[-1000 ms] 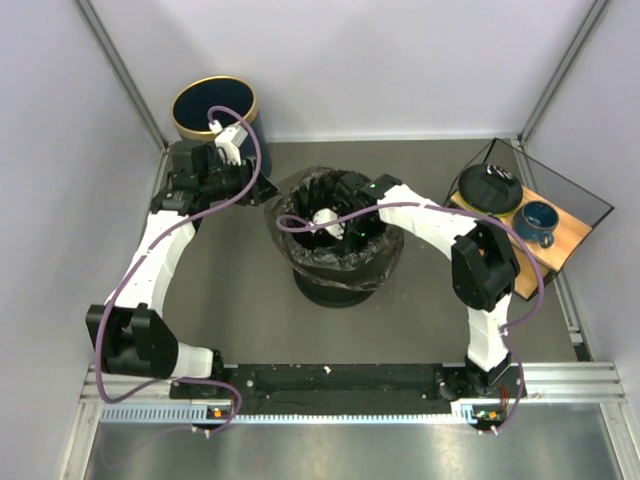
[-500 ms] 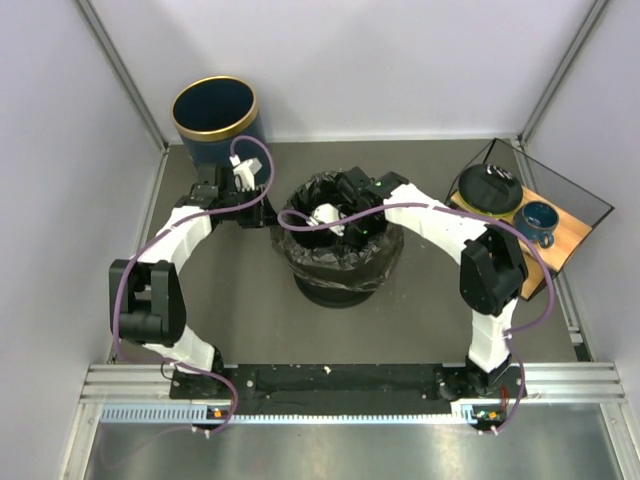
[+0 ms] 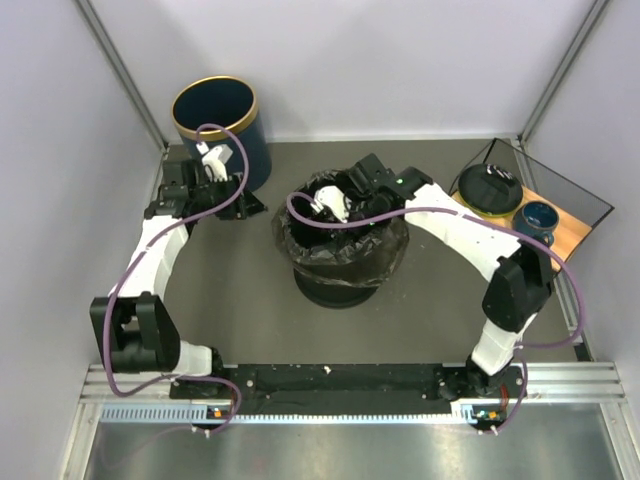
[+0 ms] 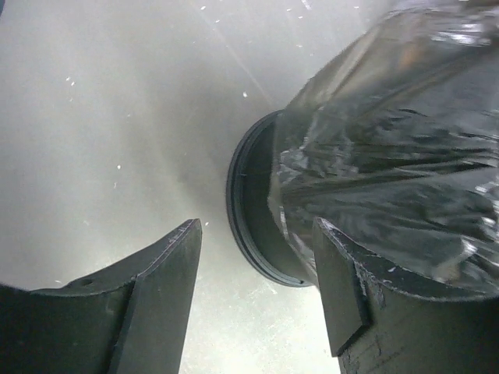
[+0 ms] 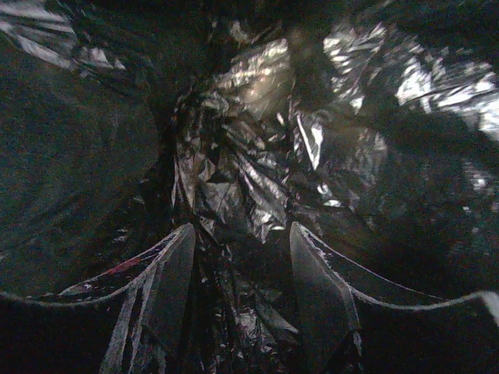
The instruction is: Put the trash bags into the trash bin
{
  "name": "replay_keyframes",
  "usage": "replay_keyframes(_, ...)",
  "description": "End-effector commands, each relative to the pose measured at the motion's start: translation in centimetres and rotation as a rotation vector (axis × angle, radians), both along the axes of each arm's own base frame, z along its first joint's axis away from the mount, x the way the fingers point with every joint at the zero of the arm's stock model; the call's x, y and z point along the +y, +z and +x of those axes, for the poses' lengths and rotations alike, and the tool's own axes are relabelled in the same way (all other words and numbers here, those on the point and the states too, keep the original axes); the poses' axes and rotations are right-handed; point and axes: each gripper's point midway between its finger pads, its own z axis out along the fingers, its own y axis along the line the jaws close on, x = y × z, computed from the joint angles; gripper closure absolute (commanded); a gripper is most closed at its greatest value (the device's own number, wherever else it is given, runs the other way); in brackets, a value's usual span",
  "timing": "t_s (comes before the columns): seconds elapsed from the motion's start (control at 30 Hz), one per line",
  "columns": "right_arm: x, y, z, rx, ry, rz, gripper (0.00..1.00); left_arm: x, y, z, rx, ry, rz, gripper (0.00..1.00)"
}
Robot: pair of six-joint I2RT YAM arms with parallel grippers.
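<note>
table (image 3: 230, 290): grey surface, walled on three sides; both arms are mounted at its near edge.
black round container (image 3: 335, 290): set upright at the middle of the table; only its base is left uncovered.
trash bag (image 3: 380, 250): thin glossy black film, draped over the rim of the black round container, hung down its side and pushed into its mouth; it is not in the trash bin.
right gripper (image 5: 242, 288): lowered into the bag-lined mouth from the right; jaws are held about half apart, crumpled film is seen between and beyond them, nothing is seen clamped.
left gripper (image 4: 253, 292): held low over the table, left of the container and pointed at its base; jaws are part open, nothing is held, and the film is not touched.
wooden board (image 3: 568, 238): laid at the right edge, inside a thin wire frame.
black round item (image 3: 490, 188): placed on the board's far end.
blue cup (image 3: 537, 218): placed on the board, just beside the black round item.
trash bin (image 3: 215, 125): navy with a gold rim, stood upright at the far-left corner, well apart from the bag.
</note>
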Motion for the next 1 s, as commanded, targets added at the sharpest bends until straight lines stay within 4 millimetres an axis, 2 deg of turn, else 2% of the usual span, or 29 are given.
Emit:
replay_keyframes(0.0, 1.6, 3.1, 0.2, -0.079, -0.015, 0.127, 0.46, -0.8, 4.8, -0.3, -0.181, -0.077, -0.004, 0.35)
replay_keyframes(0.17, 2.6, 3.9, 1.0, -0.104, -0.050, 0.181, 0.42, -1.5, 7.0, -0.9, -0.259, -0.137, -0.022, 0.36)
replay_keyframes(0.3, 4.0, 4.5, 1.6, -0.103, -0.078, 0.254, 0.39, -2.3, 8.0, -1.6, -0.329, -0.198, -0.004, 0.36)
replay_keyframes(0.47, 4.6, 4.2, 1.8, -0.092, -0.110, 0.284, 0.36, -3.3, 9.1, -2.9, -0.418, -0.278, 0.022, 0.37)
replay_keyframes(0.57, 4.9, 6.8, 1.7, -0.141, -0.112, 0.370, 0.36, -4.1, 10.0, -3.6, -0.448, -0.301, 0.010, 0.38)
replay_keyframes(0.63, 5.1, 9.6, 1.8, -0.198, -0.111, 0.444, 0.36, -4.2, 10.9, -3.9, -0.479, -0.316, 0.010, 0.39)
replay_keyframes(0.7, 5.1, 11.4, 1.5, -0.212, -0.117, 0.490, 0.35, -4.4, 11.7, -4.4, -0.516, -0.341, 0.012, 0.39)
replay_keyframes(0.73, 4.8, 12.8, 1.6, -0.232, -0.127, 0.523, 0.35, -4.6, 12.2, -4.6, -0.542, -0.351, 0.022, 0.40)
replay_keyframes(0.87, 3.7, 16.0, 1.3, -0.239, -0.168, 0.614, 0.34, -5.1, 14.1, -5.9, -0.658, -0.408, 0.051, 0.43)
replay_keyframes(0.97, 2.3, 18.5, 2.1, -0.237, -0.235, 0.702, 0.32, -6.3, 14.5, -6.7, -0.776, -0.478, 0.124, 0.46)
